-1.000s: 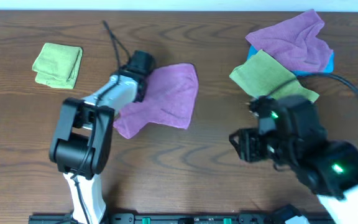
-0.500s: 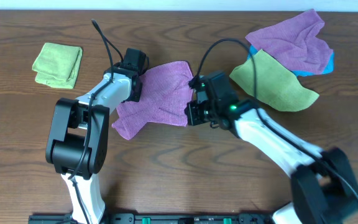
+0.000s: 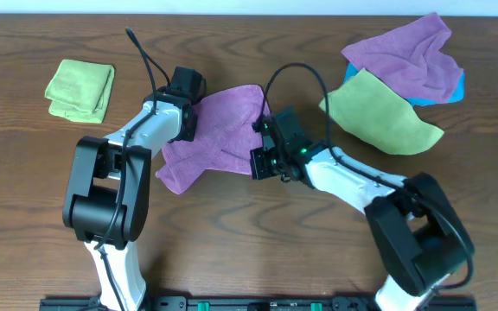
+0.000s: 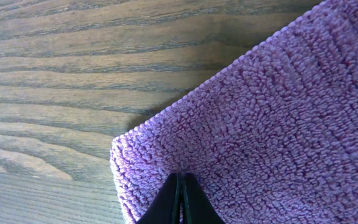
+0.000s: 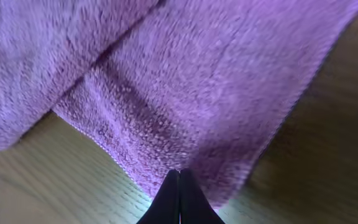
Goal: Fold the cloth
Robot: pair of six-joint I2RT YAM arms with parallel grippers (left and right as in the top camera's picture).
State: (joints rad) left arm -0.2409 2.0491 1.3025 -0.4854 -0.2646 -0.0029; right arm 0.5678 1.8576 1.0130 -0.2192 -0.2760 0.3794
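The cloth (image 3: 223,134) is a purple-mauve towel lying partly folded and rumpled in the middle of the wooden table. My left gripper (image 3: 188,128) is at its upper left corner. In the left wrist view the fingers (image 4: 180,186) are shut on the cloth (image 4: 278,124) near that corner. My right gripper (image 3: 258,162) is at the cloth's lower right corner. In the right wrist view its fingers (image 5: 179,180) are shut on the cloth's edge (image 5: 185,93).
A folded yellow-green cloth (image 3: 80,88) lies at the far left. Another yellow-green cloth (image 3: 379,112) lies at the right, partly over a rumpled purple cloth (image 3: 405,56) with a blue thing (image 3: 458,85) beneath it. Cables run from both arms.
My right arm swung from the right side of the table to the cloth's lower right corner and closed on it. The left gripper stayed at the upper left corner.
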